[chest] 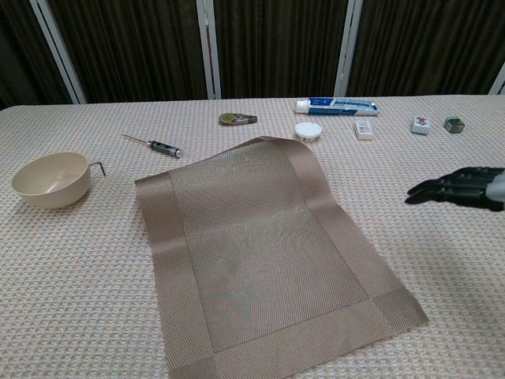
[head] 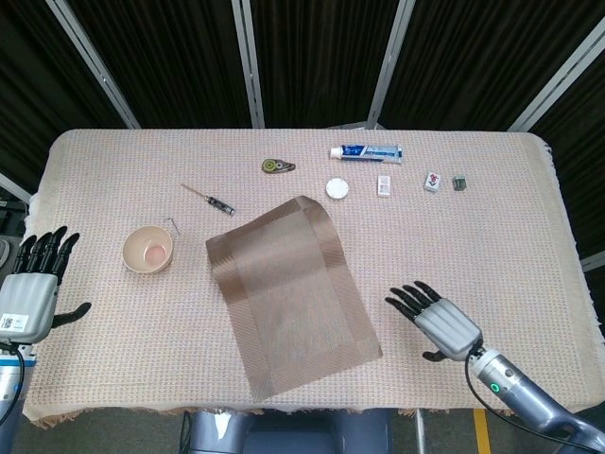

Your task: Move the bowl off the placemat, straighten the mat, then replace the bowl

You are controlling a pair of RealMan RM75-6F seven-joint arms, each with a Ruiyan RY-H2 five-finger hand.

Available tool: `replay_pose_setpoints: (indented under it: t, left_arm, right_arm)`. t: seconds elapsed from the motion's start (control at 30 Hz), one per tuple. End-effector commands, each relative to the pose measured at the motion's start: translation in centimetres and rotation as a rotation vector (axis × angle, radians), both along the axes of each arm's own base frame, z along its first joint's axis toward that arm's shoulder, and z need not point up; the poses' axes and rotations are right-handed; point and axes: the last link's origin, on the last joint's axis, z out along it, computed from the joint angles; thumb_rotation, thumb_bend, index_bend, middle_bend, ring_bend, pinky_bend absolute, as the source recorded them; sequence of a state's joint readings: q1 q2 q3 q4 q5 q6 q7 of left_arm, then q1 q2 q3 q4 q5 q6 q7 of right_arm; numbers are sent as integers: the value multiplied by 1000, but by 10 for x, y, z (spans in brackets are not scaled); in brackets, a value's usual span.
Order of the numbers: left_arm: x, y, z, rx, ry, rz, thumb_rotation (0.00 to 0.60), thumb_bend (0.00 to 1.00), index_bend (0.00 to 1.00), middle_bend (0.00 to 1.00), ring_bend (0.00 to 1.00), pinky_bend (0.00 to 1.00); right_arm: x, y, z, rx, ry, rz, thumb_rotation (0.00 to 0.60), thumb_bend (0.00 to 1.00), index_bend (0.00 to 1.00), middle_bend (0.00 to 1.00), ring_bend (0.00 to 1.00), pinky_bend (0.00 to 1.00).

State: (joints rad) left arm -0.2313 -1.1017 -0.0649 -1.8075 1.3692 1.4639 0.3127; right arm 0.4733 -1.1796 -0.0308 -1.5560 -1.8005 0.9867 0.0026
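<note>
Left of the skewed placemat (head: 293,293) (long axis diagonal), bowl (head: 147,250) upright

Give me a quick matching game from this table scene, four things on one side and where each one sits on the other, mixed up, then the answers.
Things:
1. bowl
2. placemat
3. toothpaste tube
4. screwdriver

Places:
A. far edge of the table, lying flat
B. middle of the table, lying askew with its far corner curled up
C. off the mat, on the robot's left side
D. between the bowl and the mat's far corner

Pairs: 1-C, 2-B, 3-A, 4-D
</note>
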Motion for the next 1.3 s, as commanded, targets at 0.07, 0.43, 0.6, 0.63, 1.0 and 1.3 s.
replay_pose_setpoints:
  t: [0.07,0.43,0.6,0.63,1.0,1.3]
  left_arm:
    - [0,1,1,5,3,-1,600,0,0,0,0,0]
    - [2,1,3,4,-14,-16,600,0,0,0,0,0]
    - [1,1,2,-6,-14,-11,600,0,0,0,0,0]
    - [1,1,2,-6,-15,-10,600,0,0,0,0,0]
    - [2,0,0,-19,-22,-9,600,0,0,0,0,0]
    - [2,0,0,-22,-31,-8,600,0,0,0,0,0]
  right_arm:
    - [9,0,-34,61,31,127,600,0,25,0,0,0]
    - [24,0,-77,80,78,274,600,0,42,0,0,0]
    - [20,1,-82,56,108,317,600,0,51,0,0,0]
    - [19,1,-82,55,109,316,600,0,52,0,0,0]
    - [23,-3,-86,27,93,313,600,0,52,0,0,0]
    - [29,-7,-85,6,82,313,600,48,70,0,0,0]
